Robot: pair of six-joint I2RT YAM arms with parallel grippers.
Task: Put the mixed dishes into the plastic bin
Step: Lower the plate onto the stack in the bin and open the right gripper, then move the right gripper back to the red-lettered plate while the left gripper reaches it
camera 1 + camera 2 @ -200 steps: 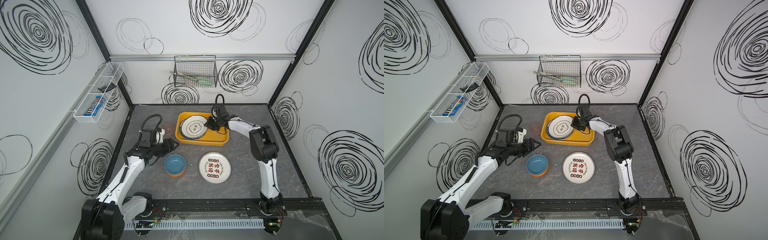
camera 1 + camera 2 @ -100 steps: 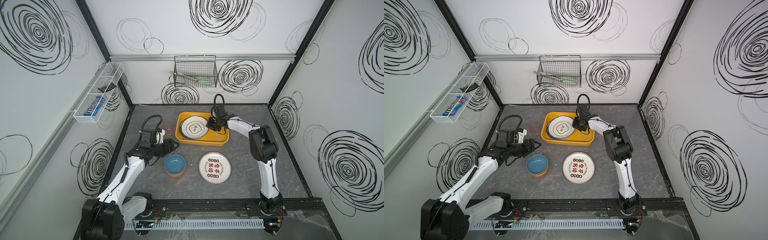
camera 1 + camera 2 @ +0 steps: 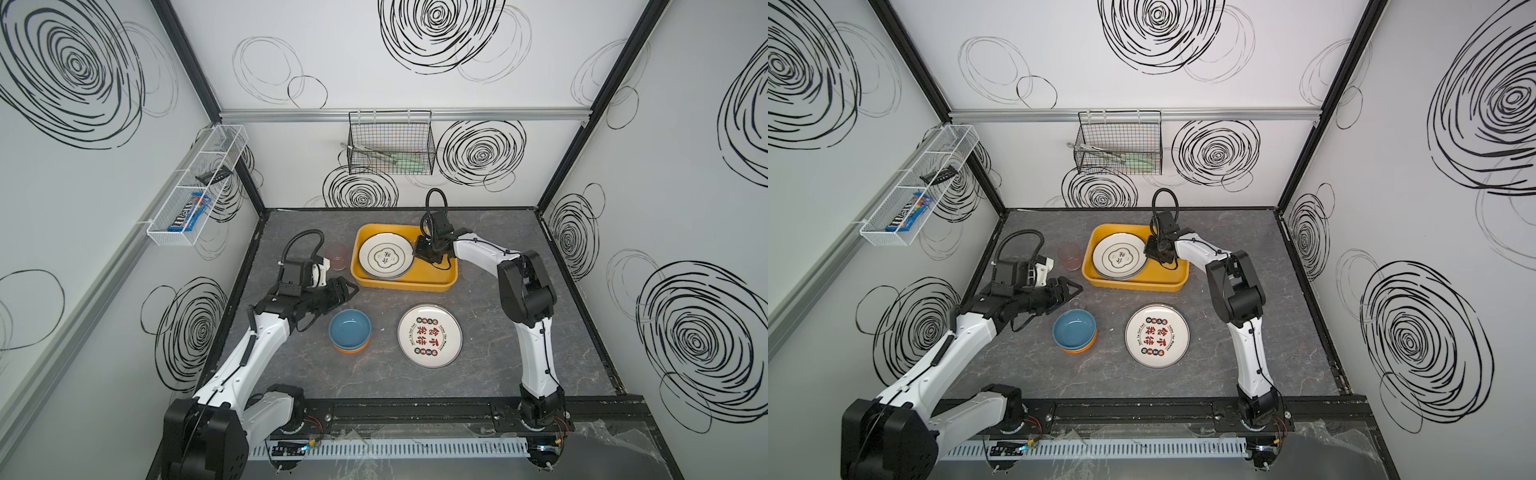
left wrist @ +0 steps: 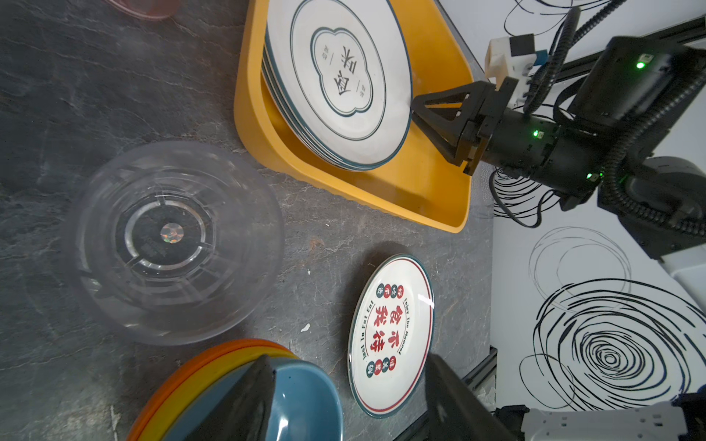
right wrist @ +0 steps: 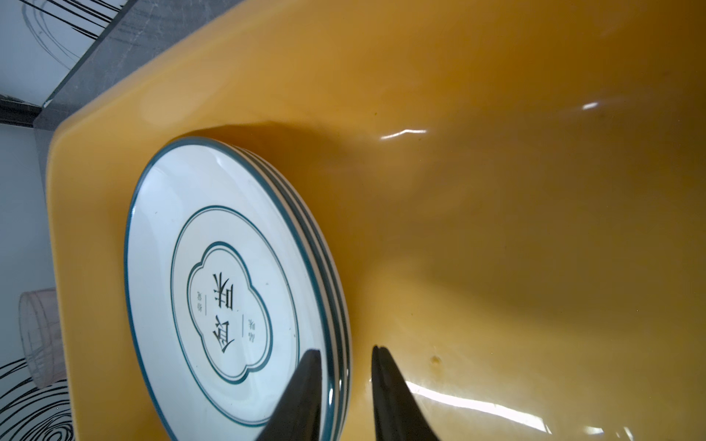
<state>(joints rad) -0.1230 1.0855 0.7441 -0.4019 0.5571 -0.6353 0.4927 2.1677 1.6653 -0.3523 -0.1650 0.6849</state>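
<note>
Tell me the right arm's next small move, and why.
Probably draw the right gripper back, clear of the top plate. That plate already rests on the stacked plates inside the plastic bin. The fingers stand apart around its rim, one visibly clear of it, so nothing seems left to hold there.

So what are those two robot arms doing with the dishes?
They're packing dishes into the yellow bin. The right gripper straddles the rim of the plate stack inside it, jaws slightly apart. The left gripper hangs open near the blue bowl. That bowl, a printed plate and a pink cup sit outside.
</note>
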